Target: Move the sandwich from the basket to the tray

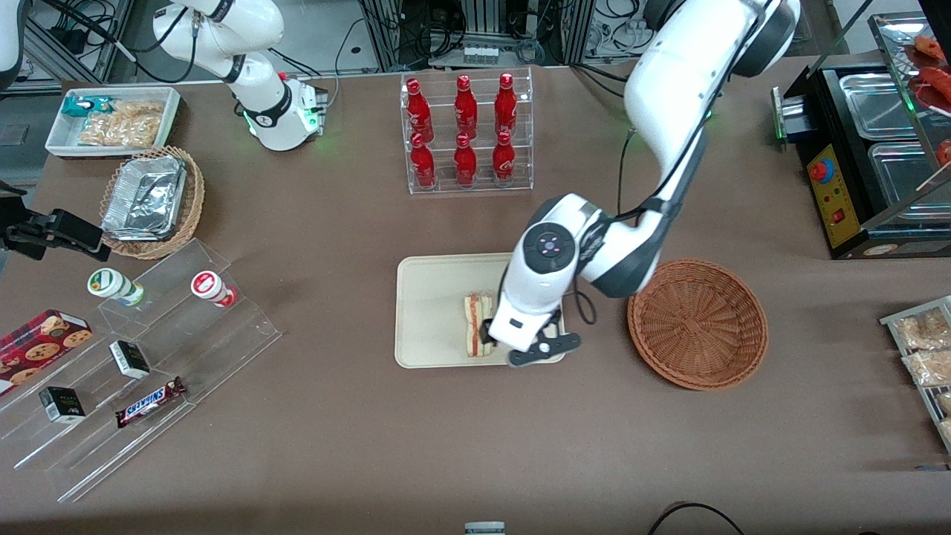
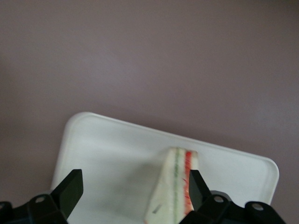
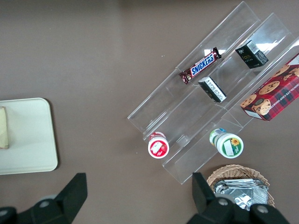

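Note:
The sandwich (image 1: 475, 325) lies on the cream tray (image 1: 431, 297), about in the middle of it. My left gripper (image 1: 496, 340) hangs well above the tray at the sandwich, open. In the left wrist view the gripper (image 2: 133, 189) has its fingers wide apart, and the sandwich (image 2: 174, 186) rests on the tray (image 2: 107, 149) beside one fingertip (image 2: 194, 186). The reddish-brown wicker basket (image 1: 698, 323) stands empty beside the tray, toward the working arm's end. The right wrist view shows the tray's corner (image 3: 32, 140) and the sandwich's edge (image 3: 3, 127).
A clear rack of red bottles (image 1: 466, 134) stands farther from the camera than the tray. Acrylic steps with snacks (image 1: 141, 357), a tan basket with a foil container (image 1: 148, 200) and a white snack bin (image 1: 111, 119) lie toward the parked arm's end. A black appliance (image 1: 862, 163) lies toward the working arm's end.

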Tool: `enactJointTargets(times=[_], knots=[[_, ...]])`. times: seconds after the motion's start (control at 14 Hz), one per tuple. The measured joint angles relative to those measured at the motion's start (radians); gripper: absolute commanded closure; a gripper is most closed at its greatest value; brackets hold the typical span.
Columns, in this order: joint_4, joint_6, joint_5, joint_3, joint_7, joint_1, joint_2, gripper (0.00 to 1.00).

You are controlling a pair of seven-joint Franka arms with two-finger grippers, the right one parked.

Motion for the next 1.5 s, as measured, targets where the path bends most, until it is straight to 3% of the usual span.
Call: enactJointTargets(times=[0.21,0.5,0.64,0.93,1.07,1.14,1.36,1.5], knots=[[-0.026,-0.145,-0.04,0.133,0.116,0.002,-0.128,0.0],[-0.06,-0.39,-0.162,0.39,0.517,0.007,-0.236,0.0],[-0.063,-0.514,-0.182,0.491,0.66,0.012,-0.294,0.0],[-0.069,-0.708,-0.184,0.554,0.762,0.011,-0.439,0.0],[-0.078,-0.733,-0.184,0.541,0.762,0.015,-0.471,0.0],[-0.08,-0.739,-0.184,0.491,0.762,0.058,-0.476,0.0],[-0.08,-0.742,-0.177,0.154,0.761,0.347,-0.509,0.0],[-0.102,-0.758,-0.113,0.017,0.76,0.46,-0.558,0.0]])
